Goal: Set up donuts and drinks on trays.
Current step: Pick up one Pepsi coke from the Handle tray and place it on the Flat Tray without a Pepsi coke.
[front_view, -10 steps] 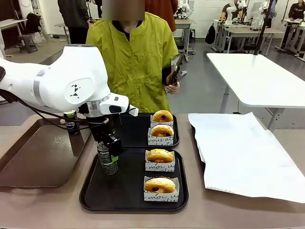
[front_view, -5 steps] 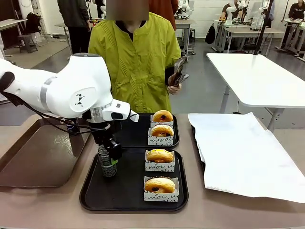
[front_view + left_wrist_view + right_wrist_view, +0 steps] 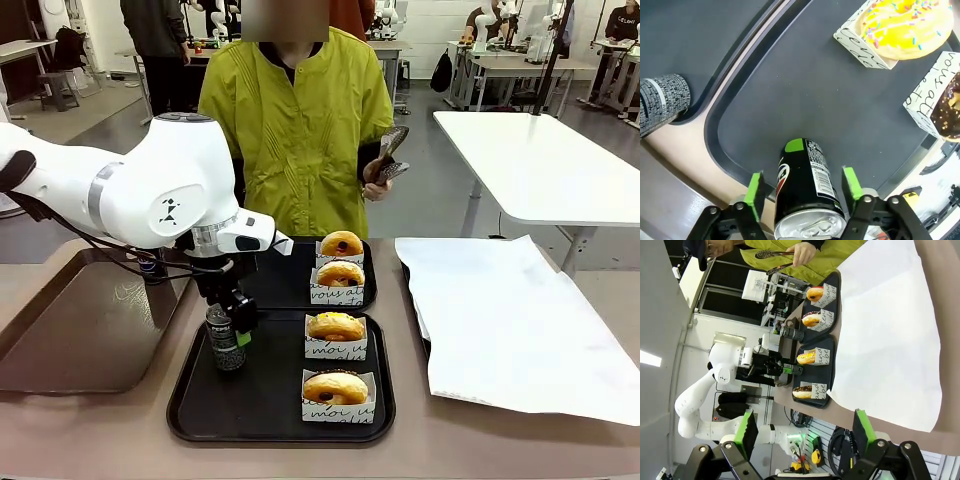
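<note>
Since a second ago the can (image 3: 224,340) has gone from tilted to upright on the near tray (image 3: 260,420), and the left gripper (image 3: 228,325) has let its fingers part; in the left wrist view the green pads (image 3: 754,192) stand just clear of the can on either side, spread, pinching nothing; the person (image 3: 295,120) across the table (image 3: 120,440) holds the tongs (image 3: 385,155) about as high as before. The near tray now carries one drink at its left and two boxed donuts (image 3: 336,328) at its right; the far tray (image 3: 290,285) holds two more boxed donuts (image 3: 341,245), and a drink stands on its bare part, much of which the arm hides; a third can (image 3: 150,266) waits on the brown tray (image 3: 60,330) behind the arm, so one drink, by appearances, is left to move. The right gripper (image 3: 802,432) hangs high with fingers spread wide, empty, pointing nearly level across the table toward the other arm.
</note>
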